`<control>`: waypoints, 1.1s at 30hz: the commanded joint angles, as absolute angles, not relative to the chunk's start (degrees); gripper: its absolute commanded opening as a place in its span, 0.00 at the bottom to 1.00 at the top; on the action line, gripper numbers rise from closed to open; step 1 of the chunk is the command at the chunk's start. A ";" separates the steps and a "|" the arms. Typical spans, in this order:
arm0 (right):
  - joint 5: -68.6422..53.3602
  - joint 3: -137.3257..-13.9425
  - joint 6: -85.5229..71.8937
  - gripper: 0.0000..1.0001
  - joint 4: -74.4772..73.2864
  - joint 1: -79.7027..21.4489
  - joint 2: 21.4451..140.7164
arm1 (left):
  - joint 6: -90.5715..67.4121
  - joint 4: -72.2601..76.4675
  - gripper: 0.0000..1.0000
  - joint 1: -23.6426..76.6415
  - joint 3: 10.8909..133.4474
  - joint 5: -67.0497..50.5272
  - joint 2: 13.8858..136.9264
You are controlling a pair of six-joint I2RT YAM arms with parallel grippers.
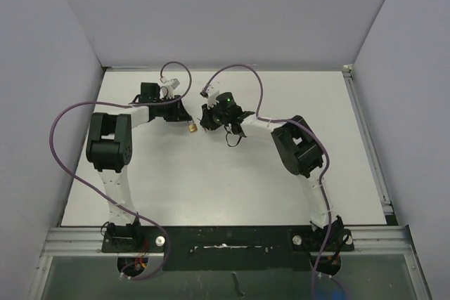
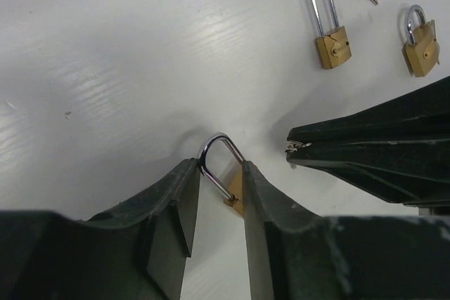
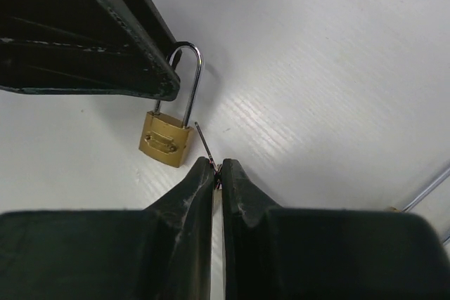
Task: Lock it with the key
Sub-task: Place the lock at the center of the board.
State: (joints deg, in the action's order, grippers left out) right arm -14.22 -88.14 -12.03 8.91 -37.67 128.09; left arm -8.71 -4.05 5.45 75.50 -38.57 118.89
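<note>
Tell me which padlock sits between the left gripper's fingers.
The nearest padlock, shackle between the left gripper fingers; the long-shackled padlock and the edge padlock lie apart, untouched.

brass padlock (image 3: 166, 142) w/ steel shackle, thin key (image 3: 204, 144) just beside its body

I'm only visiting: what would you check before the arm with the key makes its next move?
1. Key pinched in right gripper: ok.
2. Padlock held by left gripper: not ok, its fingers are opening.
3. Key tip in keyhole: not ok, it sits beside the brass body.
4. Keyhole turned toward the key: cannot tell, hidden.
5. Shackle pressed home: cannot tell.
</note>
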 commanded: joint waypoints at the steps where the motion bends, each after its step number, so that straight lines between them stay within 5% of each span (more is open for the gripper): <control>1: -15.38 -92.18 -13.51 0.00 9.44 -36.51 130.48 | -10.27 -1.41 0.32 5.01 79.54 -37.12 120.80; 7: -15.16 -92.72 -13.47 0.02 9.48 -36.56 131.70 | -10.77 -1.15 0.40 4.92 81.18 -34.57 121.20; 12: -15.47 -92.22 -12.77 0.27 9.86 -36.52 131.12 | -10.77 -0.70 0.42 4.79 80.87 -33.60 118.88; 18: -15.20 -90.71 -11.86 0.41 10.65 -36.61 127.97 | -11.10 1.91 0.45 4.27 76.33 -33.05 113.35; 25: -14.62 -87.96 -10.40 0.43 12.30 -37.11 121.25 | -10.75 2.99 0.46 4.13 71.46 -30.96 105.30; 26: -14.59 -87.18 -10.23 0.43 12.52 -37.14 119.81 | -10.54 2.92 0.49 4.13 70.79 -30.72 104.12; 27: -14.40 -86.21 -10.01 0.43 12.82 -37.14 118.09 | -10.35 2.84 0.63 4.13 70.03 -30.56 102.72; 28: -13.89 -85.20 -9.72 0.43 13.15 -37.06 116.47 | -10.12 2.74 0.93 4.13 68.88 -30.34 101.37; 33: -11.97 -76.01 -9.90 0.51 15.92 -34.59 106.57 | -8.66 2.31 0.98 4.17 63.18 -26.88 93.66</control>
State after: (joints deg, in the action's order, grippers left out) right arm -13.78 -81.21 -10.66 10.17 -36.53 116.64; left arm -10.20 0.19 4.40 66.32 -30.11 100.95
